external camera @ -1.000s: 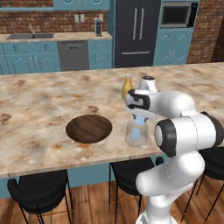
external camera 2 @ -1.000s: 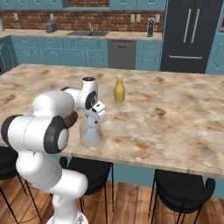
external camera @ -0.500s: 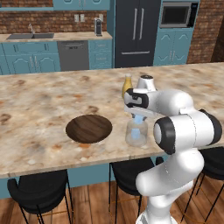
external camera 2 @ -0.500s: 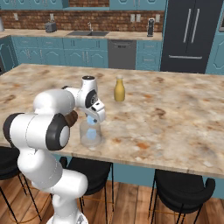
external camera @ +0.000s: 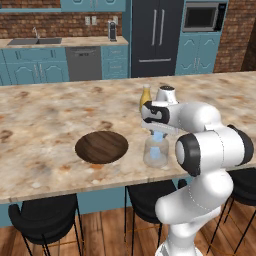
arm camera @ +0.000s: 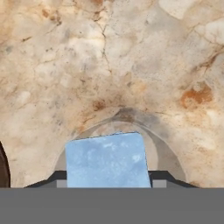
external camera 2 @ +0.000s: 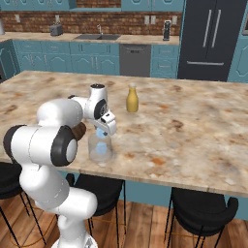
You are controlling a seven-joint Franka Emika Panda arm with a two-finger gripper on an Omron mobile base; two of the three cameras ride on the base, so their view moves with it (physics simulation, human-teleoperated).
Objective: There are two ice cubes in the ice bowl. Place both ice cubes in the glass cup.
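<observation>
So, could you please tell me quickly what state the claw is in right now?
Claw: closed on an ice cube, held above the glass cup.

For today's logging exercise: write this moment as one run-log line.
gripper: shut on ice cube | position: above glass cup | ice bowl: no cubes visible

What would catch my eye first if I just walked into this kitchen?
Probably the big white robot arm bending over the marble counter, its hand poised right above a clear glass cup and shut on a pale blue ice cube. Left of the cup sits a dark wooden ice bowl, and behind the hand stands a yellow bottle.
</observation>
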